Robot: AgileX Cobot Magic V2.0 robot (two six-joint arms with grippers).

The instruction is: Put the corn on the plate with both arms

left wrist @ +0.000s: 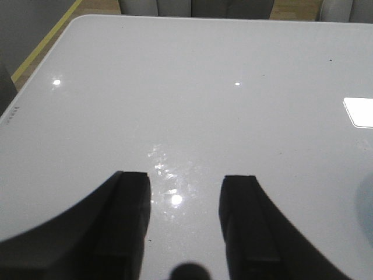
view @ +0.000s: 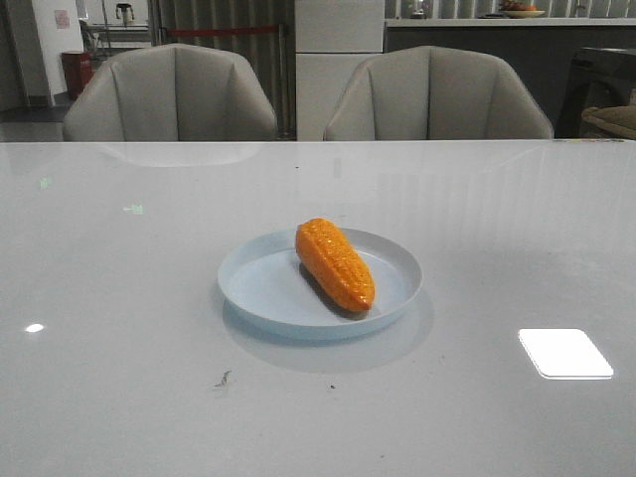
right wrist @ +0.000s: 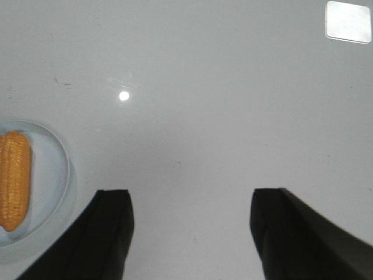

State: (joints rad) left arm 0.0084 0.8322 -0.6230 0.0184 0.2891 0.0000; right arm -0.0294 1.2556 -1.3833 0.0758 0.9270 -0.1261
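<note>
The orange corn (view: 335, 263) lies inside the pale blue plate (view: 260, 286) near the middle of the table, tapered end toward me and to the right. Neither arm shows in the front view. In the right wrist view the corn (right wrist: 14, 178) and the plate (right wrist: 55, 175) sit at the picture's edge, beside my right gripper (right wrist: 191, 201), which is open and empty over bare table. My left gripper (left wrist: 185, 184) is open and empty over bare table; a sliver of the plate (left wrist: 367, 201) shows at that view's edge.
The table (view: 119, 298) is white and glossy with bright light reflections (view: 564, 353). Two grey chairs (view: 169, 94) (view: 437, 97) stand behind its far edge. The table's rounded corner (left wrist: 87, 18) and floor beyond show in the left wrist view.
</note>
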